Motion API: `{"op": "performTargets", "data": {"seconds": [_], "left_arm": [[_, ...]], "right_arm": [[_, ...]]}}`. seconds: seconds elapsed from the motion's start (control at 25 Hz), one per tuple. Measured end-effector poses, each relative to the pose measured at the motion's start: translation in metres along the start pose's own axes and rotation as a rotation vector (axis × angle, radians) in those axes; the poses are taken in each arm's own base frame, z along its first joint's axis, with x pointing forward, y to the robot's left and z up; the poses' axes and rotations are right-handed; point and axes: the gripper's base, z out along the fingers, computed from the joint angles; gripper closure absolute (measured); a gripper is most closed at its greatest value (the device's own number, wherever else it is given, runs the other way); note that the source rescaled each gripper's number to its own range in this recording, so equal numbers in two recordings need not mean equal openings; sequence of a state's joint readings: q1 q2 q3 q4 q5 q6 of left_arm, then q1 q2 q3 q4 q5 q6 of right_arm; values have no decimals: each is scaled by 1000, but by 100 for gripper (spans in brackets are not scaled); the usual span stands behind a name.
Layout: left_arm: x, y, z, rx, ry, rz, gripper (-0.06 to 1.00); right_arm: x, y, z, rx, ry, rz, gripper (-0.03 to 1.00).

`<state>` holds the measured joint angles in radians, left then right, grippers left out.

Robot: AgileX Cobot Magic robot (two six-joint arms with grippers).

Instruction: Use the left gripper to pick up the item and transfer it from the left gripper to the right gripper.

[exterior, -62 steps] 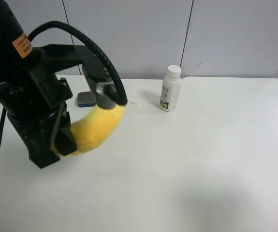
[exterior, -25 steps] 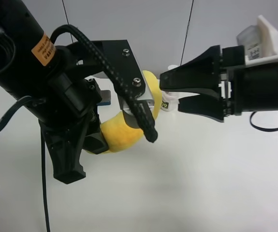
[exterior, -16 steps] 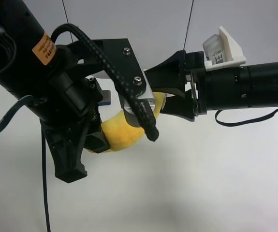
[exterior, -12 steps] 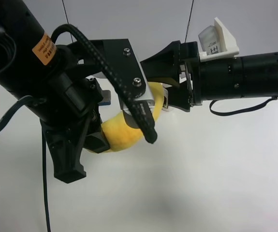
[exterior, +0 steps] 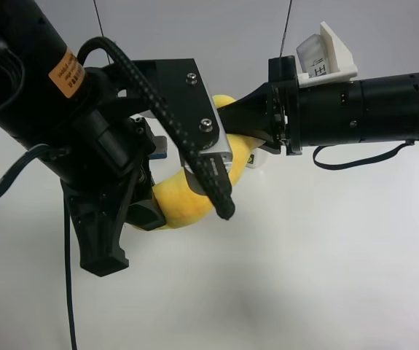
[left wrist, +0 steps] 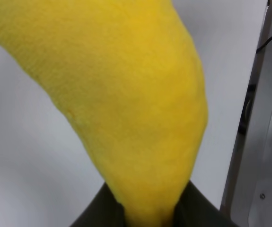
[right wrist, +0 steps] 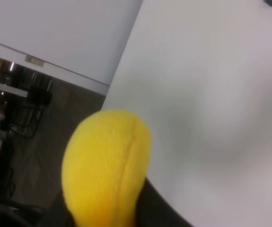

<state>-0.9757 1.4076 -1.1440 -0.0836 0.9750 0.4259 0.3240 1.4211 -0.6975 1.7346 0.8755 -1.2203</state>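
A yellow plush banana hangs in the air above the white table. My left gripper, on the arm at the exterior high view's left, is shut on its lower part; the left wrist view shows the banana filling the frame, with dark fingers on both sides of it. My right gripper reaches in from the exterior high view's right with its jaws closed on the banana's upper end. The right wrist view shows that rounded end close up between two dark fingers.
A white bottle stands on the table behind the right gripper, mostly hidden. A blue object lies at the back, partly hidden by the left arm. A pale wall backs the table.
The right arm came in from the right with its jaws open, slid them around the banana's upper end, and closed them. The left arm holds the banana still.
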Motion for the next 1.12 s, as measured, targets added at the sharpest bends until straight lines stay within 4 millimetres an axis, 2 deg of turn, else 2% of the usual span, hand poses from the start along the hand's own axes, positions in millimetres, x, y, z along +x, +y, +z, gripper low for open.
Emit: {"op": "performTargets", "data": {"seconds": [0.12,0.16,0.24,0.36,0.44,0.6,0.68,0.84,0.92,1.12], "left_arm": [[0,0,0,-2,1,-1,93],[0,1,0,-6,3,1,89],[1,2,0,-17,8,3,68],[0,3,0,-34,4,-29,15],[-1,4,0,-43,-9,-47,1],[-7,6,-10,-58,-36,-56,-5],[-13,8,-28,-81,-79,-68,-5],[-18,7,-78,-117,-172,-102,-5],[-11,3,-97,-124,-181,-136,-5],[24,-3,-139,-234,-208,-264,-5]], "right_arm": [[0,0,0,0,0,2,97],[0,0,0,0,0,4,97],[0,0,0,0,0,4,97],[0,0,0,0,0,4,97],[0,0,0,0,0,4,97],[0,0,0,1,1,3,97],[0,0,0,2,5,0,97],[1,0,0,4,9,-4,97],[1,0,0,5,10,-5,97],[2,-1,0,8,17,-10,97]]}}
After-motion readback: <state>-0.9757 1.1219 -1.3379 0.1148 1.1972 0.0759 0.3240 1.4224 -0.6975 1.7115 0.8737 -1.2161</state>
